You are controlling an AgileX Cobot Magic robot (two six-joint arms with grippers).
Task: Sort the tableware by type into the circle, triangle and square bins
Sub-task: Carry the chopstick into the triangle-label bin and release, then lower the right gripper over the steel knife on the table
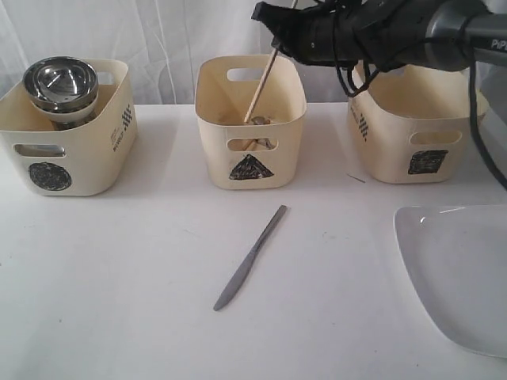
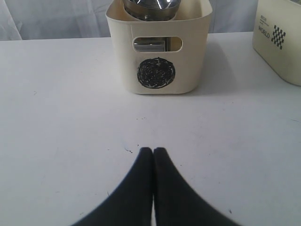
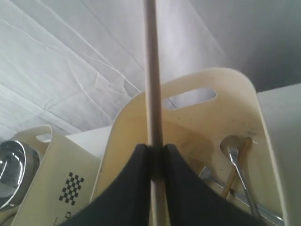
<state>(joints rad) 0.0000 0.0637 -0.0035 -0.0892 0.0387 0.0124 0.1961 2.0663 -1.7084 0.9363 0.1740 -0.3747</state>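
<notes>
My right gripper (image 1: 276, 38) hangs over the triangle bin (image 1: 214, 127), shut on a wooden chopstick (image 1: 260, 87) whose lower end dips into that bin. In the right wrist view the fingers (image 3: 156, 148) clamp the chopstick (image 3: 150, 70); a steel spoon (image 3: 231, 143) and a second wooden chopstick (image 3: 235, 172) lie inside the bin (image 3: 225, 82). A steel knife (image 1: 251, 257) lies on the table in front of the triangle bin. Stacked steel vessels (image 1: 60, 83) fill the circle bin (image 1: 103, 150). My left gripper (image 2: 153, 150) is shut and empty, high over the table facing the circle bin (image 2: 188, 56).
The square bin (image 1: 396, 150) stands at the back right, partly behind my right arm. A large white plate (image 1: 467, 277) lies at the front right, running off the frame. White curtains hang behind the bins.
</notes>
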